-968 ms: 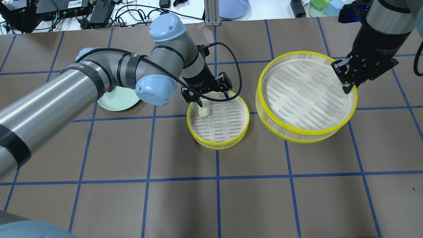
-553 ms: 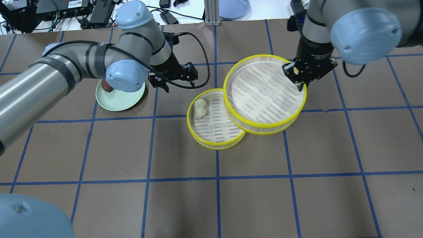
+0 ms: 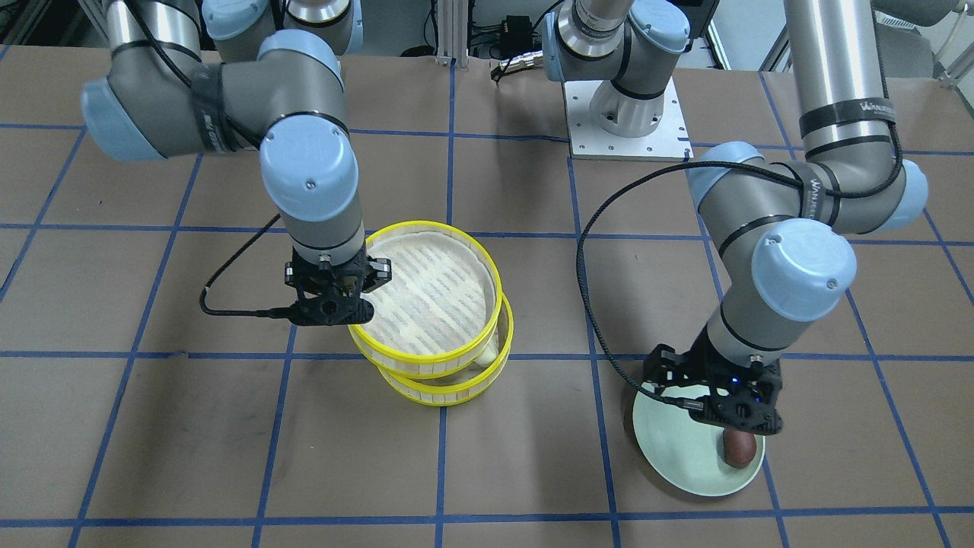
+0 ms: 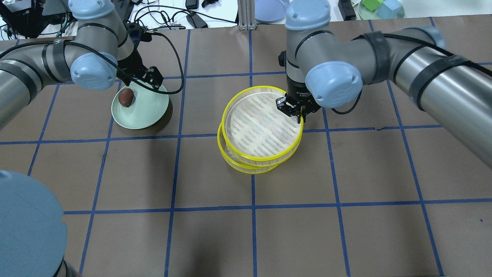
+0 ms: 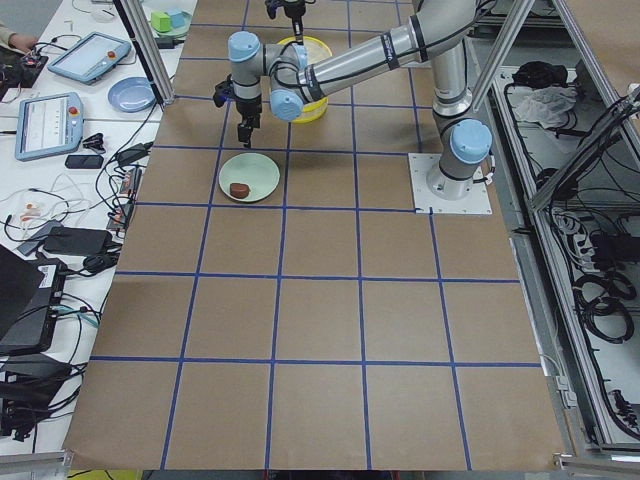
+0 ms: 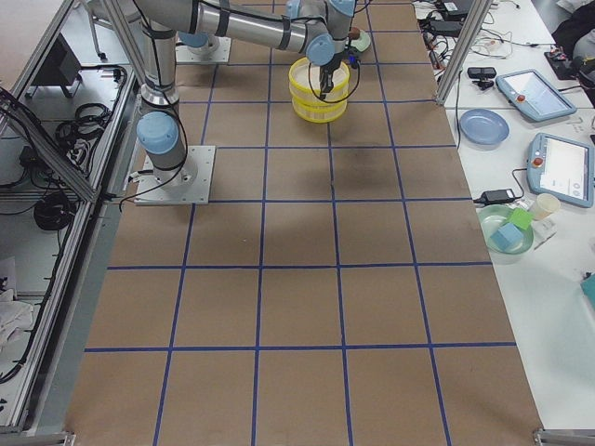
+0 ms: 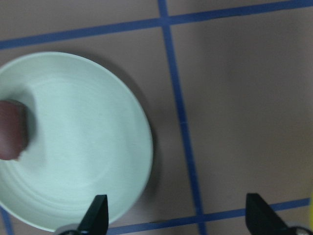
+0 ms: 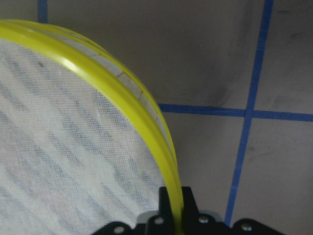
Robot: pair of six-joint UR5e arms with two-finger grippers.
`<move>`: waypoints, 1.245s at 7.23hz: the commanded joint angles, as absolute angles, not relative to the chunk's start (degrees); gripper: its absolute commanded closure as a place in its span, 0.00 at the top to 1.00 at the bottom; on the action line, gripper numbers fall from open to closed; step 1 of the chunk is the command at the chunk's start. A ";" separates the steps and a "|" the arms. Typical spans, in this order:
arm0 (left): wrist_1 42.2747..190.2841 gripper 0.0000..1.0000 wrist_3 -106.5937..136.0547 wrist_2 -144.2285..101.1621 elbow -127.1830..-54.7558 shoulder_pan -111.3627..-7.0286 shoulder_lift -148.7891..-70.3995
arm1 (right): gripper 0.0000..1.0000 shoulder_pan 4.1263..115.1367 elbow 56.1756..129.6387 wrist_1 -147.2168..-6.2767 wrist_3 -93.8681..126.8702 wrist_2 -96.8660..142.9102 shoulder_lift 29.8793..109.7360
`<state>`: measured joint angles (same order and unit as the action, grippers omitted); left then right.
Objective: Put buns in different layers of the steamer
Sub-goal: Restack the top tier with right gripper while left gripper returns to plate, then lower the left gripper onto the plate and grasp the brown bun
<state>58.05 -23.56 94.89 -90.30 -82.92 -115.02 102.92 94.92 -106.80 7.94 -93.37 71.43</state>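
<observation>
The right end effector (image 4: 300, 114) grips the upper layer (image 4: 258, 124) over the lower layer (image 3: 446, 390), the left end effector (image 7: 176, 216) spread open over the plate (image 4: 150, 109) beside the brown bun (image 4: 126, 97).

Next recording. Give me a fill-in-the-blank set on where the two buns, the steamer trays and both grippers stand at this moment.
1. The right gripper is ____ on the rim of the upper tray.
2. Of the upper tray and the lower tray, the cream-white bun lies in the ____ one.
3. The dark reddish-brown bun lies on the pale ____ plate.
4. The left gripper, by the plate, is ____ and holds nothing.

Missing words: shut; lower; green; open
</observation>
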 commanded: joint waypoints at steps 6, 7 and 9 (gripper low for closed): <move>44.74 0.51 -38.76 98.52 -89.82 -79.19 -125.50 | 0.00 104.15 97.91 -112.85 8.61 -92.29 68.20; 44.91 0.33 -40.50 98.26 -89.91 -77.62 -125.86 | 0.00 104.15 97.39 -112.59 8.70 -92.81 68.46; 45.17 0.00 -41.84 98.35 -89.83 -76.64 -125.77 | 0.00 104.15 95.98 -110.58 11.40 -93.16 70.30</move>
<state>45.02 -41.39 98.31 -89.88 -77.17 -125.75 104.14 96.78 -111.93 9.33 -92.99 69.18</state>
